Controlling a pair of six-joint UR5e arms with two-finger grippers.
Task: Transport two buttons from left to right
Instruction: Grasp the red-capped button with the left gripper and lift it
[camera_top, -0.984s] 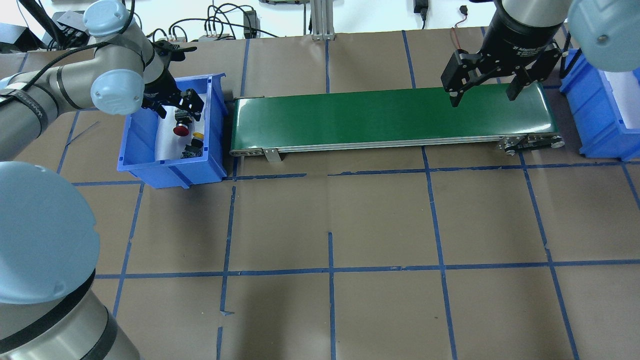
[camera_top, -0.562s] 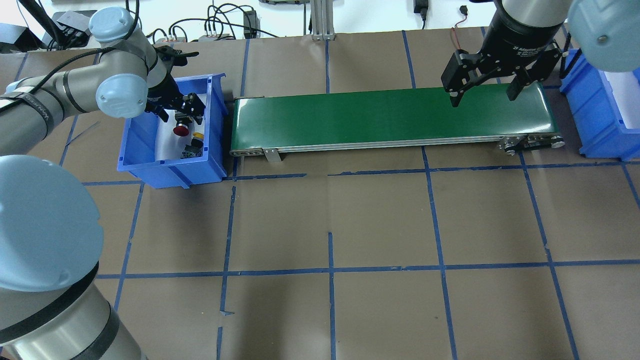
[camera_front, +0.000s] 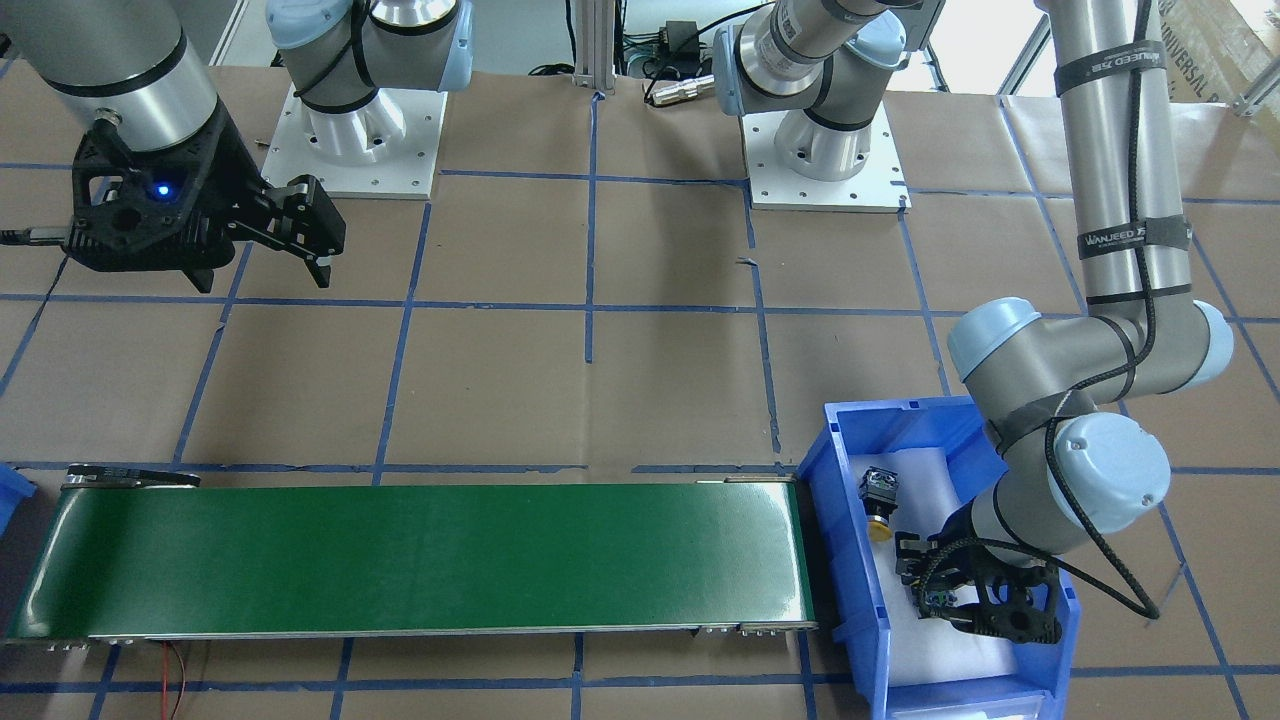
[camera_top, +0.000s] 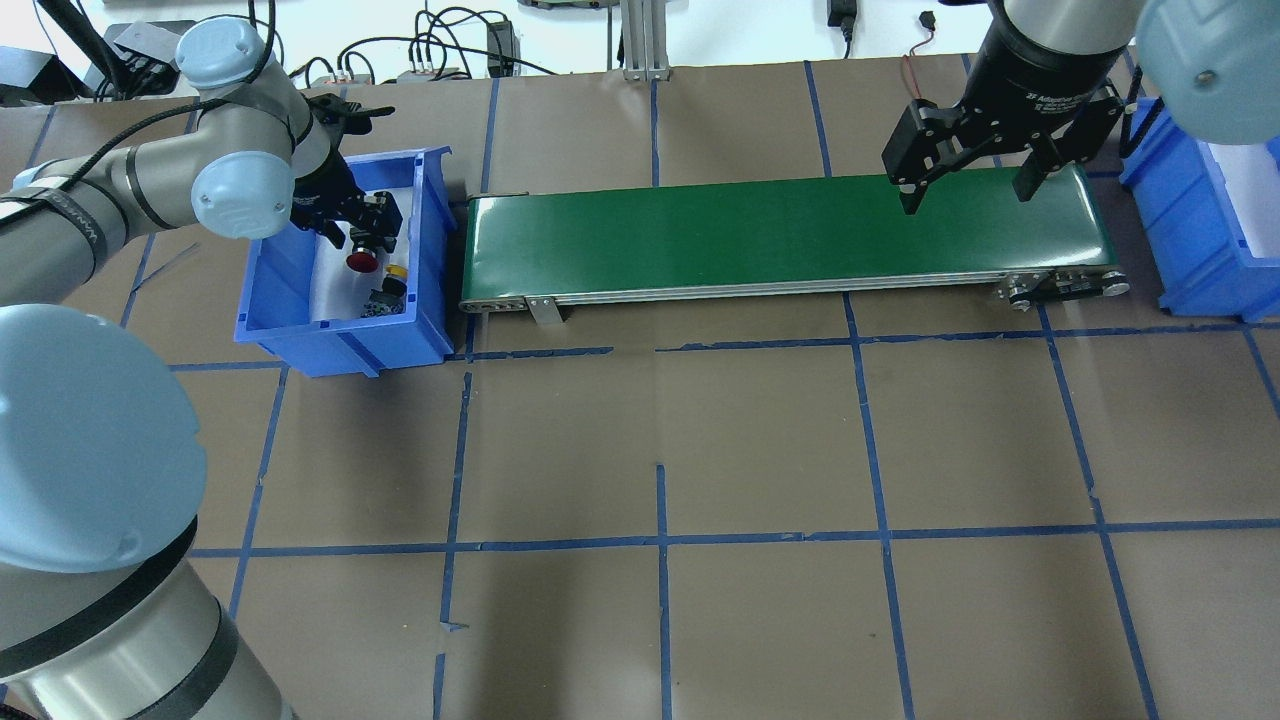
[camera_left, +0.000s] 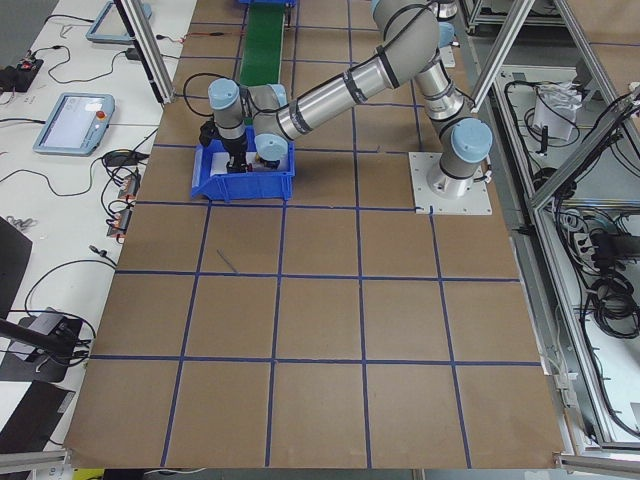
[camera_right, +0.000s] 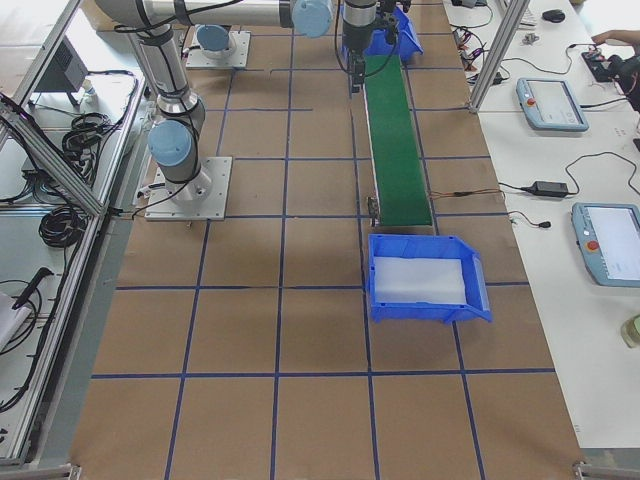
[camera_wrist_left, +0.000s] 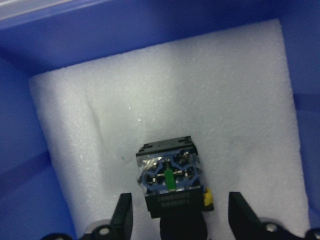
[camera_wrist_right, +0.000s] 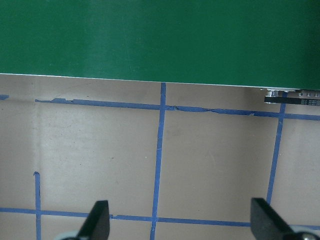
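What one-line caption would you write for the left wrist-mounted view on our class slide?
Open left gripper straddling a push-button switch lying on white foam inside a blue bin.

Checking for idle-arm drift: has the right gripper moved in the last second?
No. The right gripper hangs at the same spot over the table beside the green conveyor belt, jaws open as before.

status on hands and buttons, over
Left hand open, straddling red-capped push-button switch in blue plastic bin. Yellow-capped switch beside it. Right hand open over table beside green conveyor belt. No obstruction seen.
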